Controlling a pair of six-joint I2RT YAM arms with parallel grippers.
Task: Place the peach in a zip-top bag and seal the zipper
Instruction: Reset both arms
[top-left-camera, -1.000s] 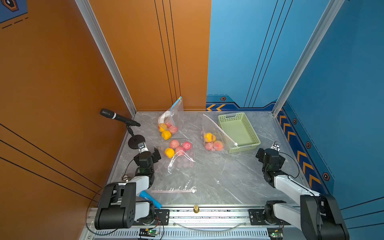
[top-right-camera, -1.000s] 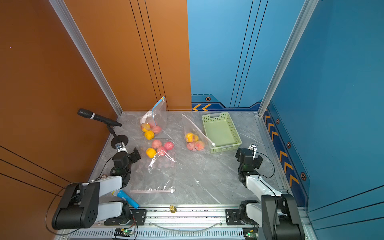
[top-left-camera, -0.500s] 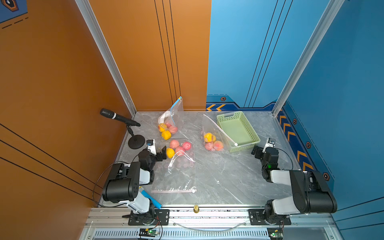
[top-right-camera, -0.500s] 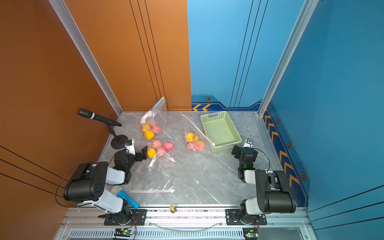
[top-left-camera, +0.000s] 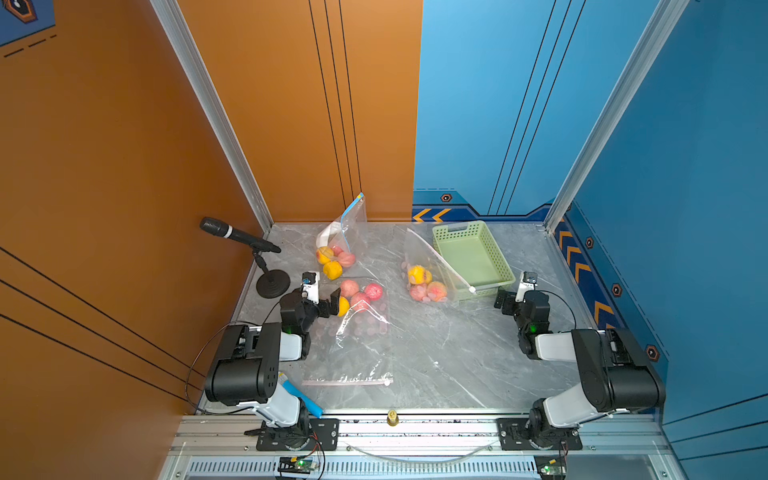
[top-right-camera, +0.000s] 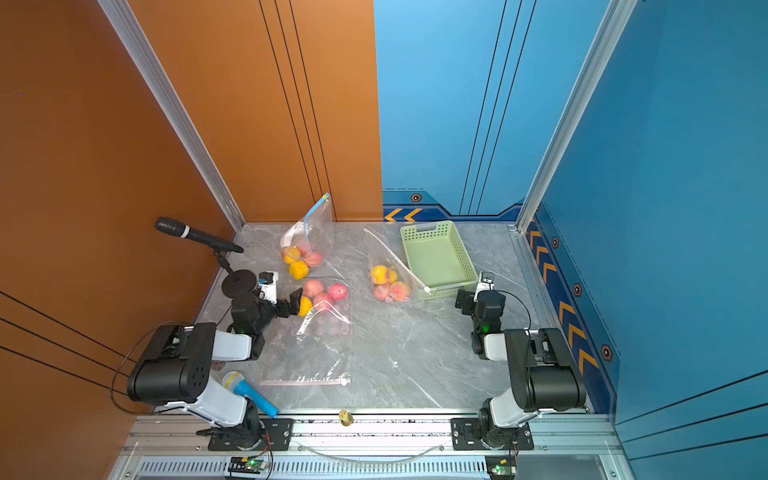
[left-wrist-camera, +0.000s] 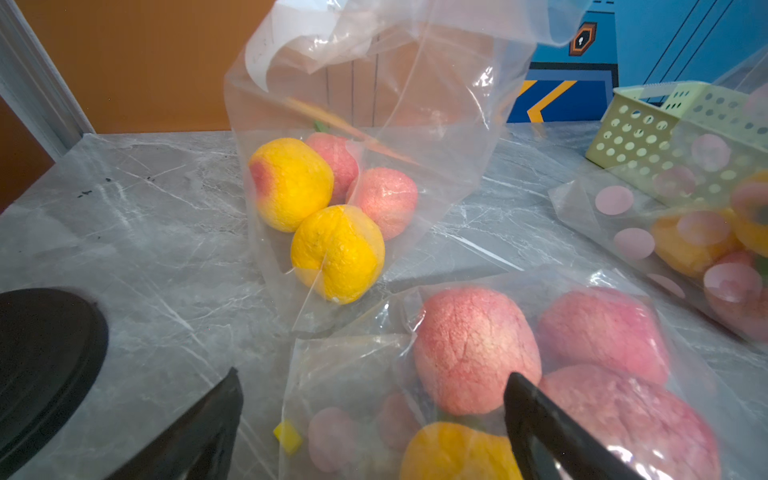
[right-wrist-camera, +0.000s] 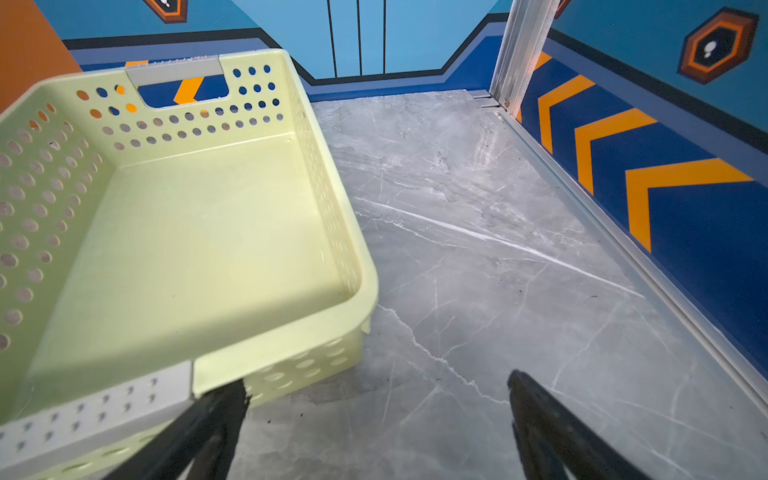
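Starting with the left arm (top-left-camera: 286, 347): folded low at the near left corner of the table (top-left-camera: 449, 353), forearm stretched flat toward the back wall. At its tip, the left gripper (top-left-camera: 331, 303), spread wide and gripping nothing, parked just beside the yellow peach (top-left-camera: 343, 306) at the far end of the spotted zip-top bag (top-left-camera: 361, 349).

From the left wrist, black fingers (left-wrist-camera: 540, 415) either side of that bag's bottom corner. Yellow peach low between them, pink peaches (left-wrist-camera: 473, 349) just past, all under the film. Contact with the plastic: impossible to call.

On to the bag's lie: flat on the marble, long axis running from the near edge toward the back wall. Fruit bunched at the closed far end, pink zipper (top-left-camera: 345, 382) at the near end, lying crosswise, white slider (top-left-camera: 387, 382) at its right tip. Sealed or not: no telling.

Across to the right arm (top-left-camera: 552, 347): same low fold on its own side, forearm aimed at the back wall. Right gripper (top-left-camera: 503, 302) splayed fully, holding nothing, low over bare marble just beside the near right corner of the green basket (right-wrist-camera: 166, 124).

Further back, a clear bag (top-left-camera: 351, 226) propped upright against the wall, blue zipper up, peaches at its foot. Beside the basket, a third bag (top-left-camera: 424, 266) leaning on its left wall, fruit at the low end.
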